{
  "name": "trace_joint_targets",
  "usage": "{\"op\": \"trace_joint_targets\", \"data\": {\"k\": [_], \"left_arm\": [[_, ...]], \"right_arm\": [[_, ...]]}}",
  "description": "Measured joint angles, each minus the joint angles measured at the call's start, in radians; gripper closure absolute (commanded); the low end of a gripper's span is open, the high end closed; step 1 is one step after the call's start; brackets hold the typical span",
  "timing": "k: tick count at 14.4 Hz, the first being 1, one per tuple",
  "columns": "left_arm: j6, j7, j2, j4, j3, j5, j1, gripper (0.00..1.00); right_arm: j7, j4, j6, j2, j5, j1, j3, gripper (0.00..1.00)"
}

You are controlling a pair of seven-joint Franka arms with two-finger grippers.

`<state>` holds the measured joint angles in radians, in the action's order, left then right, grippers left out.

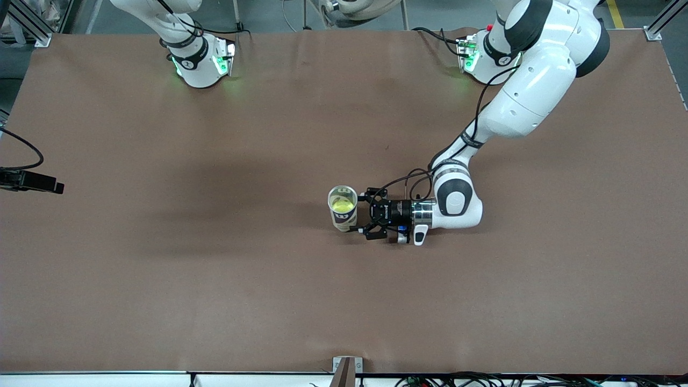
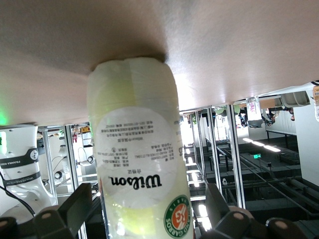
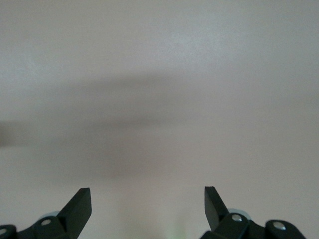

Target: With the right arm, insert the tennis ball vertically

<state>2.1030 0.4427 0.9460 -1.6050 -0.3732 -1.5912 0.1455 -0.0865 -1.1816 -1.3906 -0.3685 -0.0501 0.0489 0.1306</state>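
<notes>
A clear tennis-ball tube [image 1: 344, 215] with a white Wilson label stands upright near the table's middle, its mouth open. A yellow-green tennis ball [image 1: 343, 204] sits inside it. My left gripper [image 1: 358, 214] lies level with the table. It is open, with one finger on each side of the tube and a small gap at each. In the left wrist view the tube [image 2: 137, 149] fills the space between the fingers [image 2: 79, 201], and the ball's yellow [image 2: 132, 224] shows through the wall. My right gripper [image 3: 148, 196] is open and empty over bare table. It is partly in the front view, at the left edge.
The brown table [image 1: 215, 269] spreads wide around the tube. The arm bases [image 1: 201, 62] stand along the edge farthest from the front camera. My right gripper hangs above the right arm's end of the table.
</notes>
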Motion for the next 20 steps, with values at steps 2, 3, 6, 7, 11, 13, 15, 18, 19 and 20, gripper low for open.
{"op": "trace_joint_targets", "data": {"k": [2,3,6,7,11,13,15,18,19,20], "left_arm": [[0.000,0.000,-0.003,0.000,0.000,0.038,-0.016,0.00],[0.000,0.000,-0.007,0.000,0.000,0.066,-0.029,0.00],[0.000,0.042,-0.038,0.005,-0.001,0.193,-0.075,0.00],[0.000,0.059,-0.057,0.011,-0.001,0.249,-0.091,0.00],[0.000,0.089,-0.156,0.029,0.001,0.495,-0.157,0.00],[0.000,0.091,-0.210,0.031,0.002,0.653,-0.194,0.00],[0.000,0.092,-0.263,0.036,0.002,0.821,-0.232,0.00],[-0.007,0.091,-0.342,0.039,0.002,1.068,-0.279,0.00],[-0.023,0.091,-0.368,0.041,0.002,1.149,-0.290,0.00],[-0.043,0.091,-0.397,0.043,0.002,1.224,-0.301,0.00]], "right_arm": [[0.000,0.001,0.010,0.016,0.000,0.000,0.000,0.00],[0.000,0.001,0.028,0.030,0.000,0.000,0.000,0.00],[0.000,-0.002,0.075,0.081,0.000,-0.001,0.000,0.00],[0.001,-0.010,0.081,0.099,0.000,-0.002,-0.001,0.00],[0.003,-0.092,0.084,0.177,0.000,-0.015,-0.002,0.00],[0.008,-0.139,0.079,0.214,0.000,-0.021,-0.002,0.00],[0.037,-0.191,0.068,0.257,0.000,-0.047,0.000,0.00],[0.077,-0.253,0.052,0.318,0.003,-0.082,0.003,0.00],[0.078,-0.263,0.050,0.330,0.003,-0.082,0.008,0.00],[0.078,-0.269,0.048,0.341,0.004,-0.081,0.015,0.00]]}}
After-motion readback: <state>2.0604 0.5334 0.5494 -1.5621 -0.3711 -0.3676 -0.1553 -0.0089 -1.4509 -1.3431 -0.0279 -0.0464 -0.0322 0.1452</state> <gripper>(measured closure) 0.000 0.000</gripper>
